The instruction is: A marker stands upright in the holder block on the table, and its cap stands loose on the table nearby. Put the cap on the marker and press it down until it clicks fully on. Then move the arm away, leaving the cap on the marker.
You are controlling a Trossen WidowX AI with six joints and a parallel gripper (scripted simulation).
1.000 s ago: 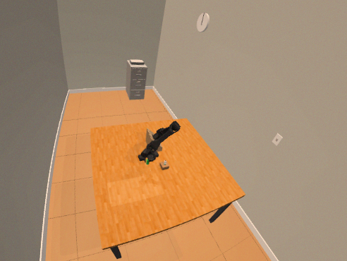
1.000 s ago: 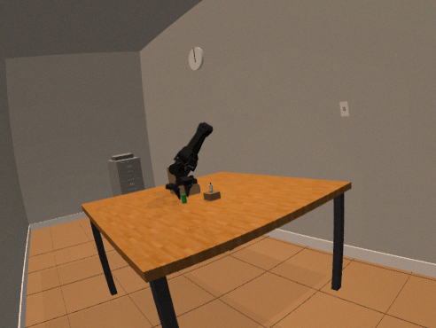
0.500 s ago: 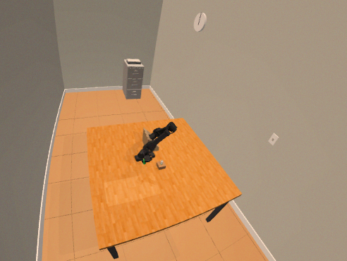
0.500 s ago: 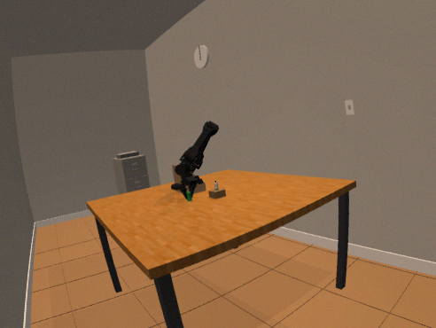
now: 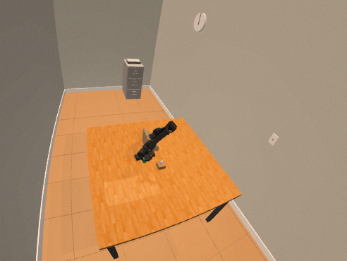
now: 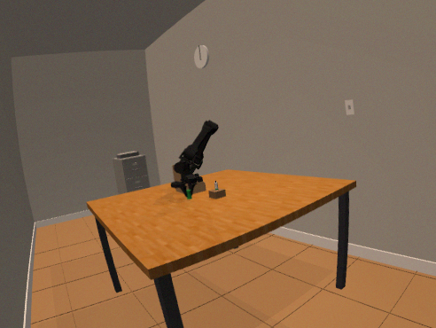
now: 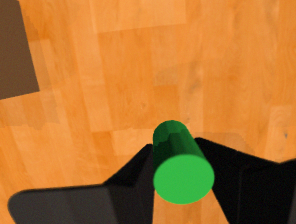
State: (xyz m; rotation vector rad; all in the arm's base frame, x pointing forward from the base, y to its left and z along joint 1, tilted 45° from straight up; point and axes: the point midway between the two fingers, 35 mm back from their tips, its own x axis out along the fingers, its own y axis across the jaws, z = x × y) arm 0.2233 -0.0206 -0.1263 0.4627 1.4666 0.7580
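Observation:
The green cap (image 5: 144,161) (image 6: 189,194) (image 7: 184,179) is held upright a little above the table's surface. My gripper (image 5: 144,159) (image 6: 189,193) (image 7: 173,146) points down and is shut on the cap, one finger on each side of it in the wrist view. The white marker (image 5: 161,161) (image 6: 216,185) stands upright in the brown holder block (image 5: 161,166) (image 6: 217,194), to the right of the cap in the top and exterior views. A corner of the block (image 7: 15,55) shows at the wrist view's upper left; the marker is out of that view.
The wooden table (image 5: 190,176) (image 6: 275,204) bears the arm and the block. A tan panel (image 5: 146,135) stands beside the arm's base. A grey filing cabinet (image 5: 133,79) (image 6: 130,173) stands on the floor far behind the table.

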